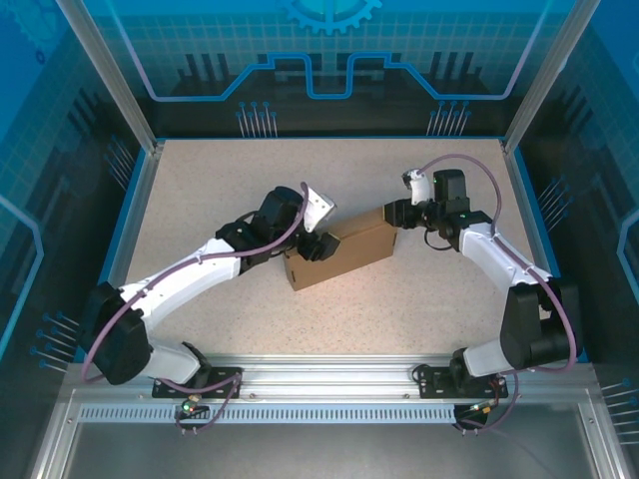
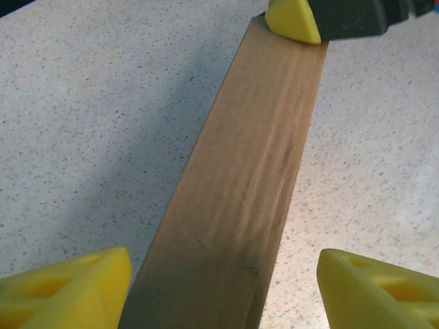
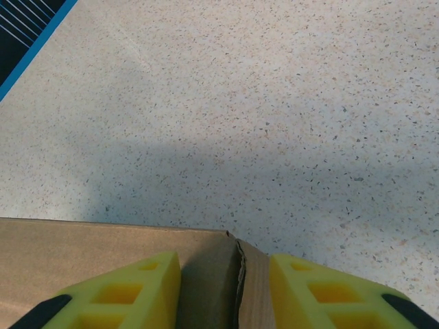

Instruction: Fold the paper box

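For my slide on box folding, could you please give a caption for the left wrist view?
Open left gripper straddles the paper box; right gripper's fingertip touches its far end.

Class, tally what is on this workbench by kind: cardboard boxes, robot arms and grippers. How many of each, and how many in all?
Cardboard boxes: 1, the paper box
Robot arms: 2, the left arm and the right arm
Grippers: 2, the left gripper and the right gripper
Total: 5

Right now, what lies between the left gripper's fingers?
The paper box: its brown top runs between the spread fingers of the left gripper, in the left wrist view.
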Robot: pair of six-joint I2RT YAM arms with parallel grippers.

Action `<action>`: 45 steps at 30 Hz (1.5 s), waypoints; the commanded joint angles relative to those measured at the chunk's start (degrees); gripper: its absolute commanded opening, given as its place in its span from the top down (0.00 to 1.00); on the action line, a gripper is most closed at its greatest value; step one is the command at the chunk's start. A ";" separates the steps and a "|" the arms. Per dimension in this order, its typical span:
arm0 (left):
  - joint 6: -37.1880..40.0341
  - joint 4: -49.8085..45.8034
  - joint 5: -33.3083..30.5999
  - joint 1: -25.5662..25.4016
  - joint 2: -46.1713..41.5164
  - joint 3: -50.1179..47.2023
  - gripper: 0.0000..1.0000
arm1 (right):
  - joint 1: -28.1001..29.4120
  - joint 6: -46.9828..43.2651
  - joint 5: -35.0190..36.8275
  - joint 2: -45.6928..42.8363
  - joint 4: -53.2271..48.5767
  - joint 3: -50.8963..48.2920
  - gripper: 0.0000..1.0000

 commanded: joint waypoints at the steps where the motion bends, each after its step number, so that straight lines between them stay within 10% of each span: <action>1: 5.97 -3.59 -0.36 0.46 4.01 4.56 0.17 | -0.49 -0.32 1.79 2.21 -8.51 -2.10 0.62; 8: 8.09 -9.01 6.73 0.91 11.42 11.31 0.17 | -0.37 -0.52 2.18 2.03 -8.52 -2.27 0.62; 26: 10.05 -11.08 4.73 0.92 12.56 9.85 0.55 | -0.95 -1.98 2.56 0.81 -11.91 0.84 0.59; 45: 1.53 -5.05 2.72 0.93 5.34 7.69 0.24 | -1.15 -1.29 2.43 0.71 -11.46 -1.99 0.66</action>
